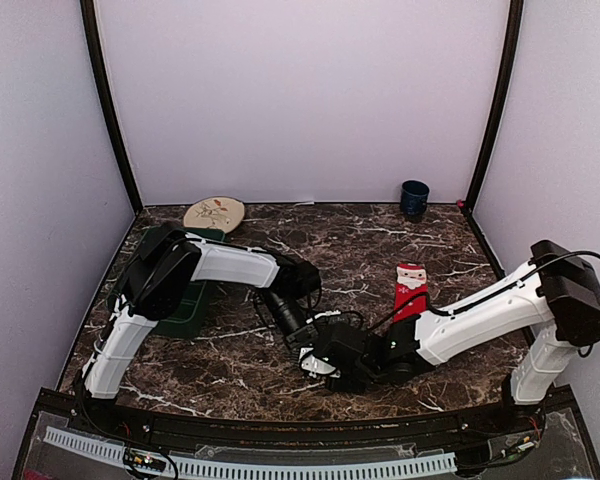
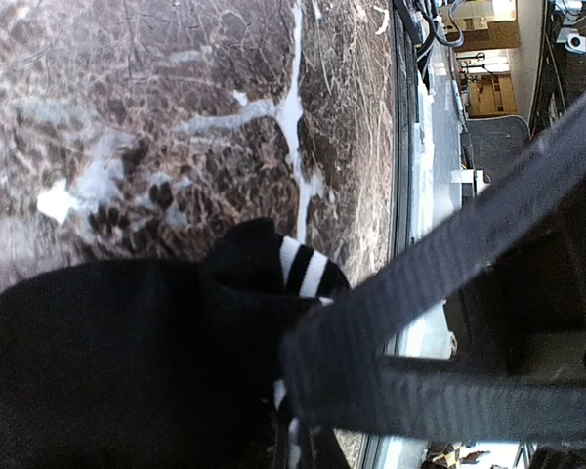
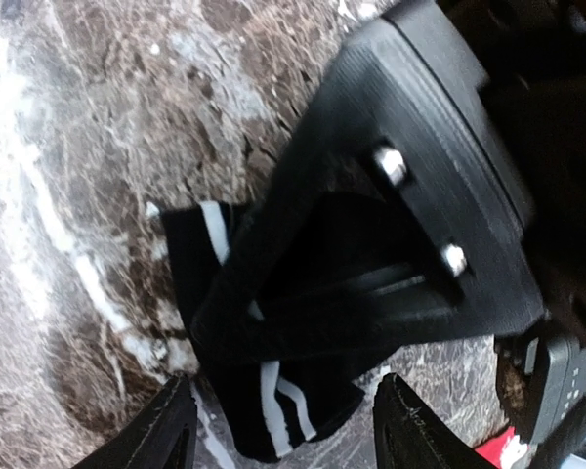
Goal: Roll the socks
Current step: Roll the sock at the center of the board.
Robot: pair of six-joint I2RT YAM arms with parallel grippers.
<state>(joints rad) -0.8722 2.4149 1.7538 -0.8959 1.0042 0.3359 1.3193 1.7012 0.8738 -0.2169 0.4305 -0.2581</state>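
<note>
The black sock [image 2: 127, 371] with the white-striped cuff [image 2: 303, 269] lies bunched on the marble table near its front edge. My left gripper [image 2: 291, 401] is shut on its fabric. In the right wrist view the left gripper's body [image 3: 391, 225] covers most of the black sock [image 3: 273, 410]. My right gripper [image 3: 288, 435] is open, its fingertips [image 3: 171, 430] astride the sock's striped end without touching it. From above, both grippers meet at the table's front centre, left gripper [image 1: 310, 345] and right gripper [image 1: 325, 368], hiding that sock. The red sock [image 1: 410, 290] lies flat to the right of them.
A dark green tray [image 1: 185, 300] sits under the left arm at the left. A beige plate [image 1: 214, 213] and a dark blue cup [image 1: 414, 198] stand at the back edge. The table's front edge [image 2: 405, 244] runs close beside the black sock.
</note>
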